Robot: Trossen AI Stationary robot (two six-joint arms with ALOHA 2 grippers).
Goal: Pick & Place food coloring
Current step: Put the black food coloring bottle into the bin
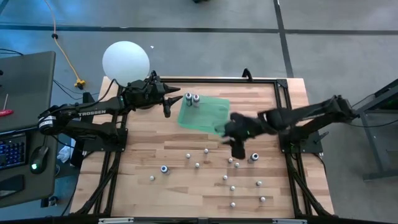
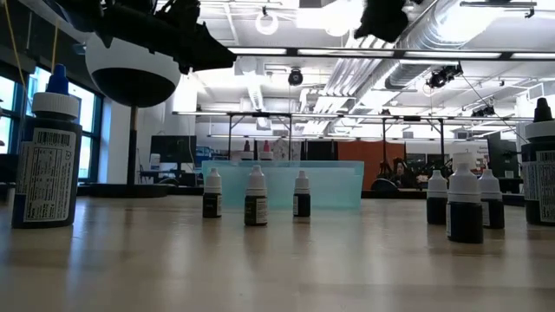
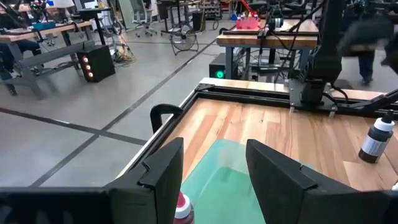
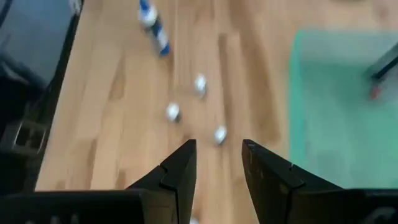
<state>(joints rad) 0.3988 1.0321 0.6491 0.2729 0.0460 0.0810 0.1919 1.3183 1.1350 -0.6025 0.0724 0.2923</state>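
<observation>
Blue-capped bottle (image 2: 48, 152) nearest, small bottles (image 2: 255, 198), green tray (image 1: 203, 112), white globe (image 1: 125, 61)

Robotics lab or workshop, open-plan industrial hall. Polished concrete floor (image 1: 186, 37) with dark marked lines. Exposed ceiling ducts (image 2: 486, 26), strip lights. Rows of work tables (image 3: 37, 37) with gear, cables. Wooden bench (image 1: 186, 180) in black metal frame, keyboard (image 1: 9, 152) and mouse (image 1: 38, 152) alongside.
</observation>
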